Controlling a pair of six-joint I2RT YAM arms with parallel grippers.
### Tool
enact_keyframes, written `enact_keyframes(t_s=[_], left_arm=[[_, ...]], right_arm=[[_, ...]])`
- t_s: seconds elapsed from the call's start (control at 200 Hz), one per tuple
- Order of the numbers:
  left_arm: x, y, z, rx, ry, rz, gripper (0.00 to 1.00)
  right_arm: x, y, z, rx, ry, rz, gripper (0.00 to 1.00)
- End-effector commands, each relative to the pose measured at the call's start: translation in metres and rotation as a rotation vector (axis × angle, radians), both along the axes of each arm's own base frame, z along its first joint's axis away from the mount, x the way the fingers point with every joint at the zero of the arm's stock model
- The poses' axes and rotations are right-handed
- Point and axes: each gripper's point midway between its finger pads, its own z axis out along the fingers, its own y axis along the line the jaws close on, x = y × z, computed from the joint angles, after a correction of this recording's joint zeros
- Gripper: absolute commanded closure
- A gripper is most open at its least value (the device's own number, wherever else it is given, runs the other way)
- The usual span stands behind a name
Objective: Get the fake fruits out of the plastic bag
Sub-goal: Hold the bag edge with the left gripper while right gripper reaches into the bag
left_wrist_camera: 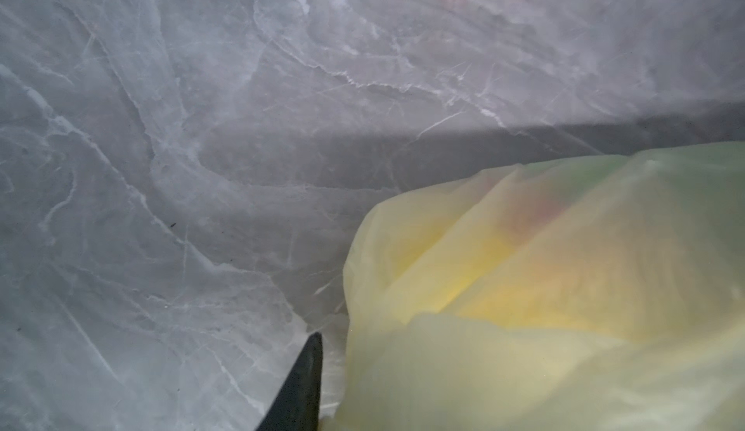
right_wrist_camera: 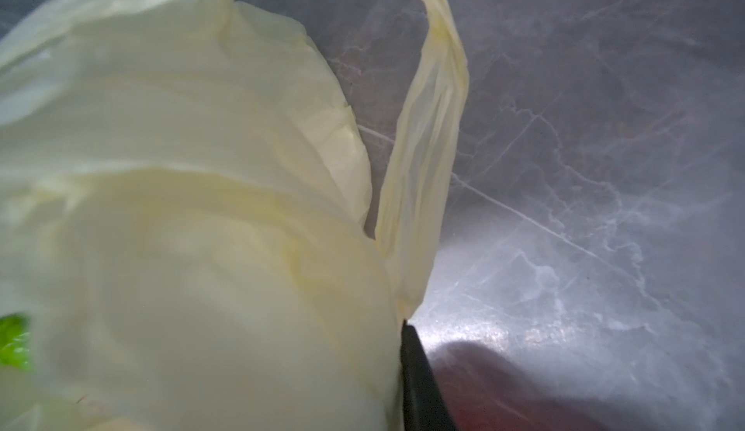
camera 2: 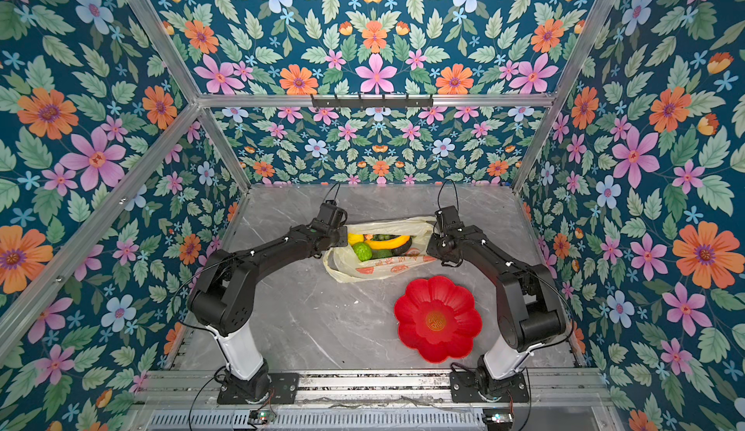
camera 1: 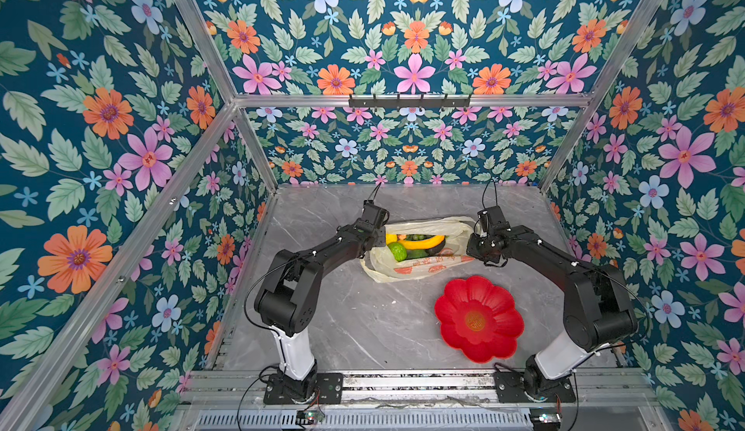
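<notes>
The left gripper sits at the left end of the plastic bag. Its wrist view shows one dark finger just beside the film and the other hidden, so I cannot tell whether it grips. The right gripper meets the bag's right end, one finger at the base of a loop handle; its hold is equally unclear. The bag lies open on the tabletop, toward the far edge. The fake fruits are inside: a banana, a lime-green bumpy fruit and what looks like a lemon. A red dish sits apart, toward the front-right corner.
</notes>
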Motion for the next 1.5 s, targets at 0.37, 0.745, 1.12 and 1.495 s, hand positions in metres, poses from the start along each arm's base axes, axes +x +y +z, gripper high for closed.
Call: enact_keyframes(t_s=[0.37,0.745,1.12,1.495], left_arm=[[-0.024,0.003,0.018,-0.101,-0.166,-0.051,0.91],[-0.032,0.006,0.016,-0.16,-0.226,-0.045,0.93],[-0.035,0.029,0.015,-0.192,-0.251,0.048,0.96],[-0.039,0.037,-0.007,-0.257,-0.199,0.08,0.94]], right_arm=[[-0.018,-0.002,0.064,-0.287,-0.068,0.066,0.21],[-0.034,0.155,0.073,-0.113,-0.134,0.38,0.22],[-0.051,0.221,-0.005,0.002,0.002,0.447,0.39],[-0.052,0.225,-0.032,-0.009,-0.004,0.461,0.37]])
